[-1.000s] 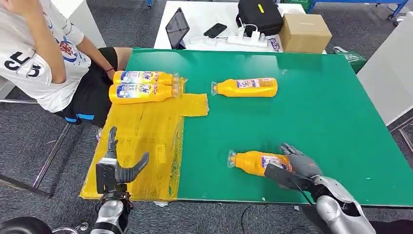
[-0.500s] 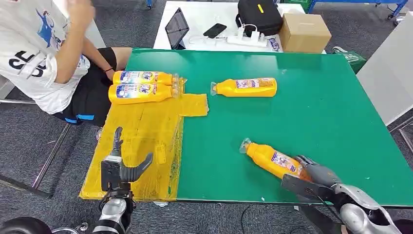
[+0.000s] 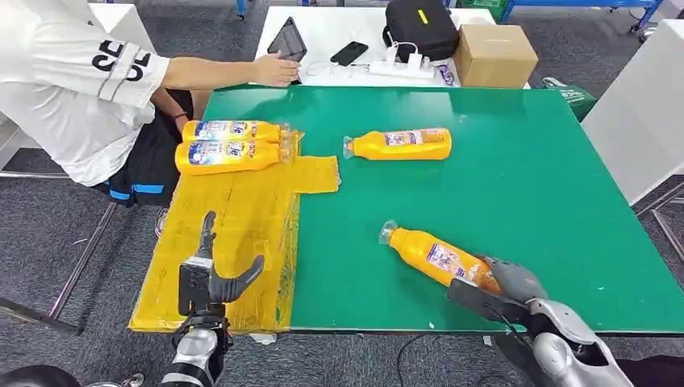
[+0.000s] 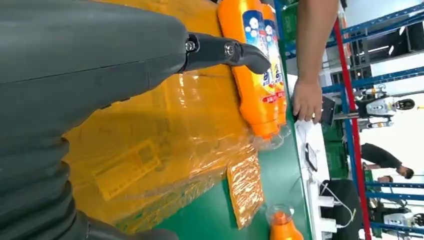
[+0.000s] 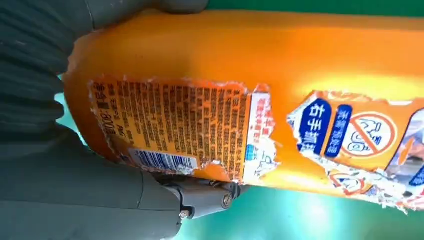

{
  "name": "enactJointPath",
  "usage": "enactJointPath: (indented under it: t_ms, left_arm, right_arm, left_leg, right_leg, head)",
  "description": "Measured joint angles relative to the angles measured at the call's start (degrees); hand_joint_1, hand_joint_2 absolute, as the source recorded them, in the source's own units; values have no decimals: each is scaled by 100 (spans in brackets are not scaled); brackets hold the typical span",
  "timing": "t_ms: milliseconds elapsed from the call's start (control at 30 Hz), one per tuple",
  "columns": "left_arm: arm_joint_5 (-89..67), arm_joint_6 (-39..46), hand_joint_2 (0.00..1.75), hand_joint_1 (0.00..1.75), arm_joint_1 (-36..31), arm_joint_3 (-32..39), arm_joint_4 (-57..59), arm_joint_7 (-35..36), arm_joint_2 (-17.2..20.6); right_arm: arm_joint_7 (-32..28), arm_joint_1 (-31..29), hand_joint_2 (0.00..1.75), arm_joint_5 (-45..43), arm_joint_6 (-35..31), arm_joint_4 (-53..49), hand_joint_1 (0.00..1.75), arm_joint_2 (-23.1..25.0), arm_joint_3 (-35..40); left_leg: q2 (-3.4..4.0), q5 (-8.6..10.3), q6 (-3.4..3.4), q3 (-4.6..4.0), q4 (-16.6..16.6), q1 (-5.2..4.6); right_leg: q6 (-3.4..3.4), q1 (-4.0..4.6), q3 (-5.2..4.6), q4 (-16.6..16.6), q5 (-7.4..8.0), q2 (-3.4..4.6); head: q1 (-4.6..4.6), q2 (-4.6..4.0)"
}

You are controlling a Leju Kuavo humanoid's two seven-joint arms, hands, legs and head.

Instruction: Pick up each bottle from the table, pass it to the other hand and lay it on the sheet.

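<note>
Orange plastic bottle, cylindrical with a clear cap and a torn paper label, held at its base end by the right hand; the bottle slants across the near part of the green tabletop, cap end pointing away from the hand. In the right wrist view the same bottle is seen close up, its glossy wall curving under a ragged label with a barcode, while the grey thumb presses against its side.

A second orange bottle lies on its side farther back on the bare green surface, apart from the others. Two more bottles lie side by side, touching, at the far end of the yellow sheet. The sheet is a thin, crinkled, glossy film covering the left edge of the tabletop, with a short flap reaching out over the green.

The left hand hovers above the near end of the sheet, holding nothing, fingers apart and thumb spread to the side. In the left wrist view a dark finger extends over the wrinkled film toward the paired bottles.

A seated person's hand reaches onto a white table behind, which carries a tablet, a phone, a black bag and a cardboard box.
</note>
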Motion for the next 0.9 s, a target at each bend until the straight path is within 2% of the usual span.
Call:
enactJointPath:
  t_ms: [100, 200, 433, 567, 667, 767, 900]
  left_arm:
    - [0, -9, 175, 0, 1, -35, 2, 26, 0]
    - [7, -96, 175, 0, 17, -39, 0, 87, -9]
    - [286, -455, 175, 0, 181, -48, -221, 324, -112]
    - [495, -650, 175, 0, 200, -63, -313, 398, -140]
    - [1024, -1208, 175, 0, 218, -179, -408, 612, -140]
    - [1328, -1531, 175, 0, 217, -323, -503, 753, -140]
    - [2180, -2335, 175, 0, 218, -540, -645, 994, -114]
  right_arm:
    - [-90, -10, 175, 99, -296, 64, 175, 222, -11]
    - [-383, 58, 175, 188, -919, 72, 175, 595, -120]
    - [-1454, 237, 175, 455, -2709, -409, 175, 1736, -586]
    - [-1808, 250, 175, 347, -3195, -686, 175, 2147, -798]
    - [-2524, 269, 175, 136, -4217, -987, 175, 2538, -1029]
    - [-2731, 280, 175, 79, -4529, -1204, 175, 2782, -1160]
    - [-3424, 350, 175, -150, -4643, -1337, 175, 3119, -1386]
  left_leg:
    - [0, 3, -5, 3, 0, 6]
    - [-1, 7, -9, 1, -1, 8]
    - [-15, 20, -14, -33, -1, 13]
    - [-24, 19, -14, -41, -1, 10]
    - [-24, 19, -13, -47, -1, 7]
    - [-23, 18, -12, -46, -1, 6]
    - [-24, 18, -12, -46, -1, 7]
  right_leg:
    - [-2, 10, 6, 0, 1, 0]
    - [-3, 12, 5, 3, 3, 0]
    - [-1, 11, -23, 11, 0, -7]
    - [0, 7, -25, 10, -4, -17]
    - [0, 5, -30, 10, -4, -18]
    - [0, 4, -31, 9, -3, -17]
    - [0, 5, -31, 9, -3, -19]
  head:
    - [4, 0]
    - [0, 0]
    - [-2, 0]
    - [0, 0]
    - [0, 0]
    - [-2, 0]
    - [-2, 0]
